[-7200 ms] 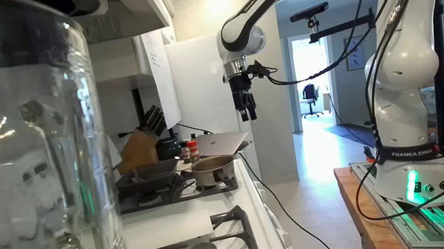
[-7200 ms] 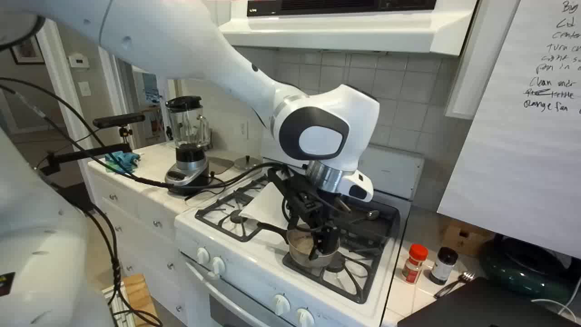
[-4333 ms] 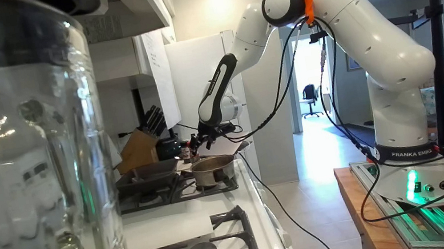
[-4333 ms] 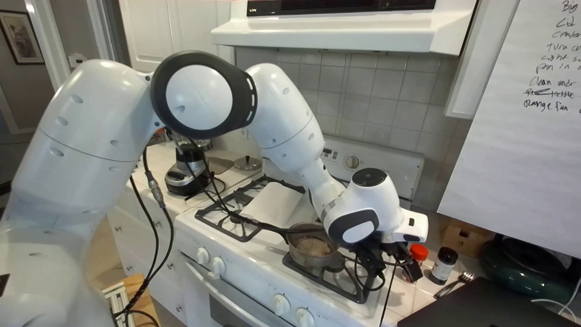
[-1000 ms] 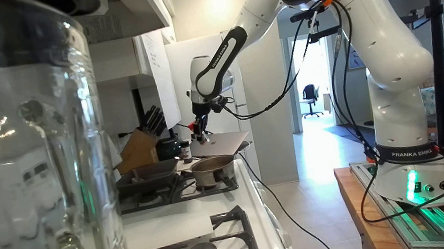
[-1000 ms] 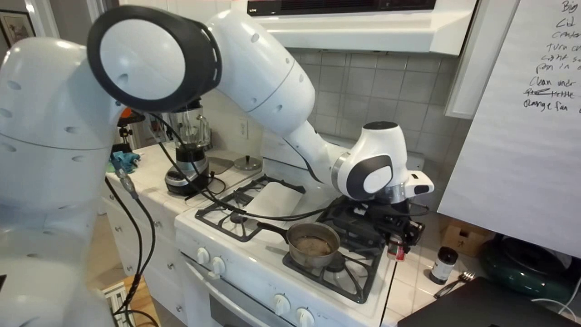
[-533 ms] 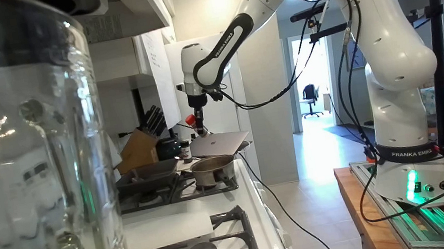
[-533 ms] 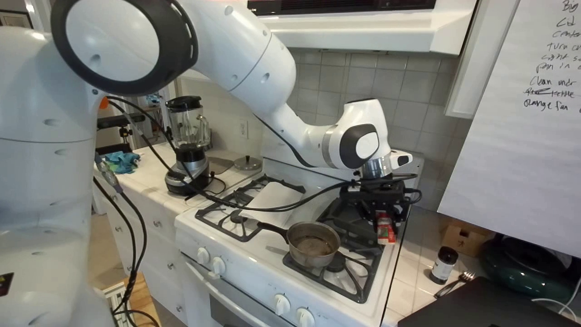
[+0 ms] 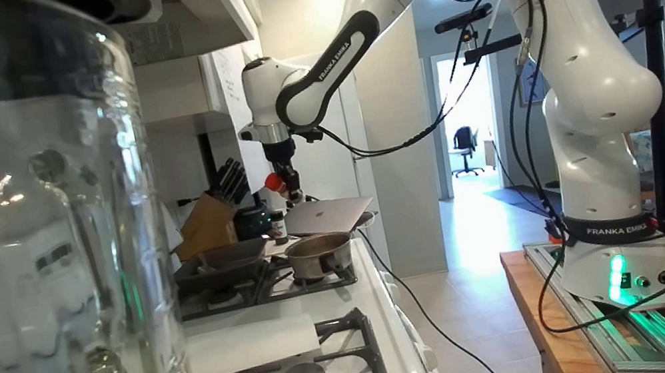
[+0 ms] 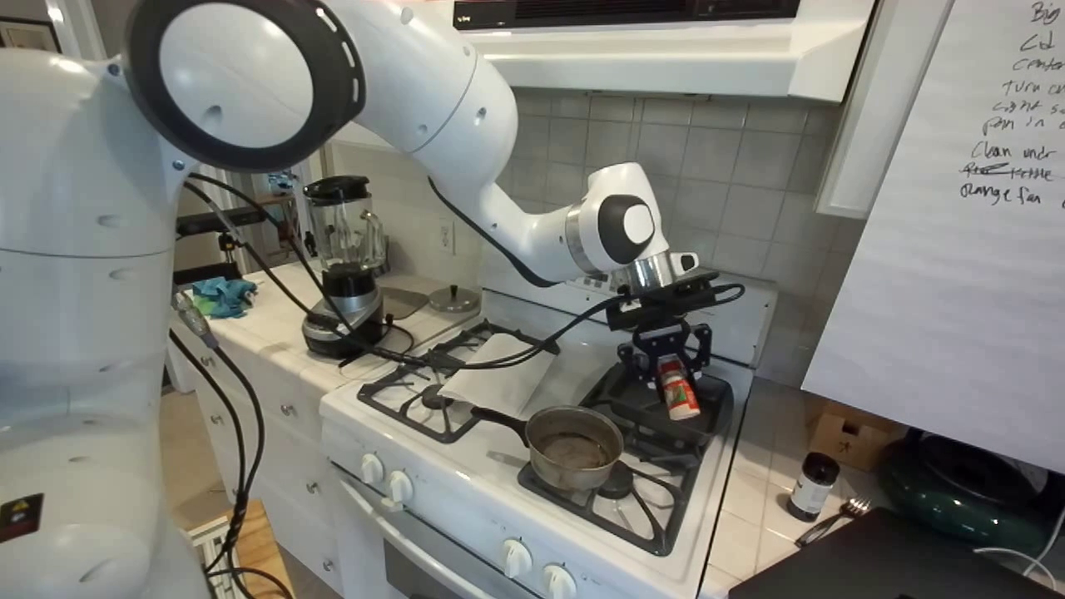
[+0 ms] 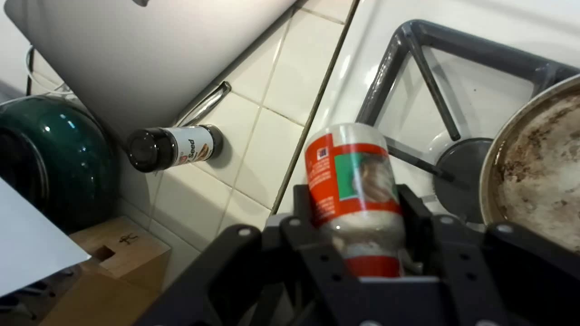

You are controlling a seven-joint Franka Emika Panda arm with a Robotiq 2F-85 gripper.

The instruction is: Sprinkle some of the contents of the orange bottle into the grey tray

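In an exterior view, glass-jug blender with black lid (image 10: 345,241) sits well left of the round grey metal saucepan with black handle (image 10: 574,457); flat white rectangle (image 10: 499,373) behind-left of it; dull grey shallow rectangular tray (image 10: 634,404) behind-right; black two-finger gripper (image 10: 672,378) clamped around slim clear bottle with orange-red cap and label (image 10: 682,401), both higher than saucepan and to its right, bottle tilted cap end up; small white-labelled black-capped bottle (image 10: 813,487) farther right.

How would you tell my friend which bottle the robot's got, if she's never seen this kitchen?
Find the white Franka Emika arm and follow it down to the black tool. The seasoning bottle gripped there has a red cap and green-patched label; the Seed bottle standing on the counter has a black cap.
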